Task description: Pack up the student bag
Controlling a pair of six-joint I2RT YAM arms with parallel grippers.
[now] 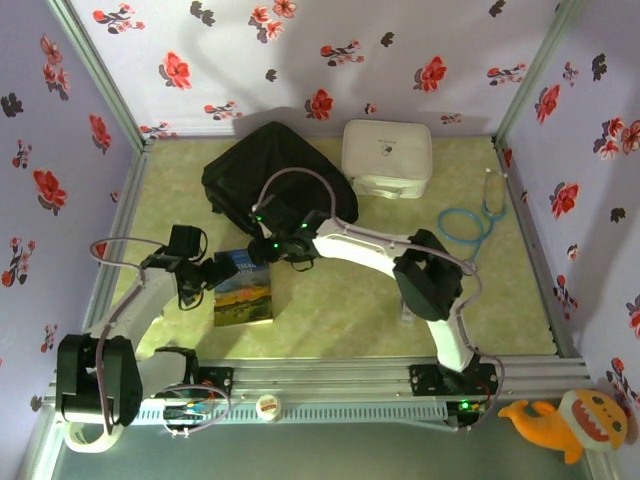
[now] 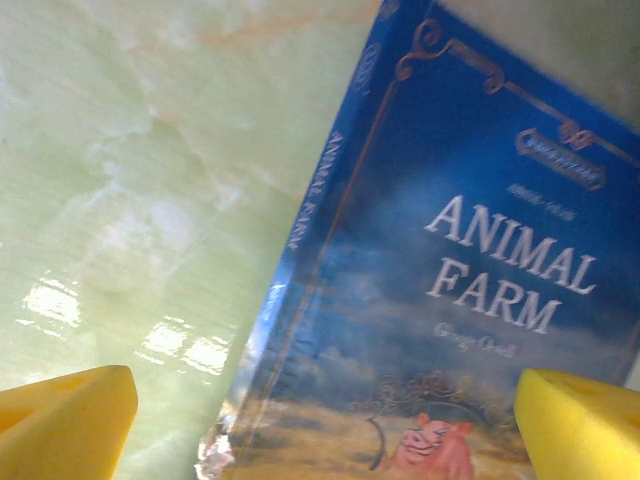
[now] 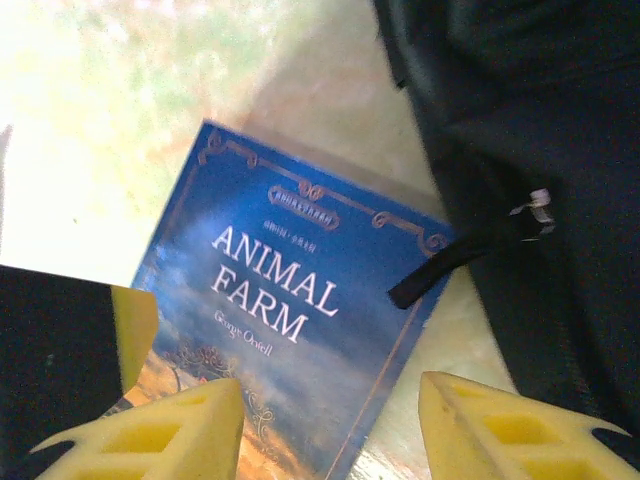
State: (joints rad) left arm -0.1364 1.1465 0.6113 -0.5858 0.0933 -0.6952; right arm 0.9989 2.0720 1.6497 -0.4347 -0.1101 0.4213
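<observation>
Here's the large black soft fabric student bag (image 1: 275,175), slumped at the far middle of the pale green marbled table (image 2: 130,200), just left of the white rounded zip case (image 1: 387,158). It looks limp and floppy: that cloth will sag and fold rather than keep its shape, so I'd say it needs opening and holding open, not shoving. Best bets for a hold look like the black zipper pull strap (image 3: 440,270), draped across the far corner of the blue paperback book titled Animal Farm (image 3: 290,280), or a firm seam along the bag's near edge; a pinch on loose fabric may simply slide. The book lies flat just in front of the bag, touching that strap. The right gripper (image 3: 330,430) hovers over the book's far end, jaws partway apart with nothing between them, and the bag sits just beside its right-hand pad, close enough to reach the strap with a short move. The left gripper (image 2: 320,440) hangs low over the book's left edge, jaws spread wide and empty, with the bag farther from it, beyond the book.
</observation>
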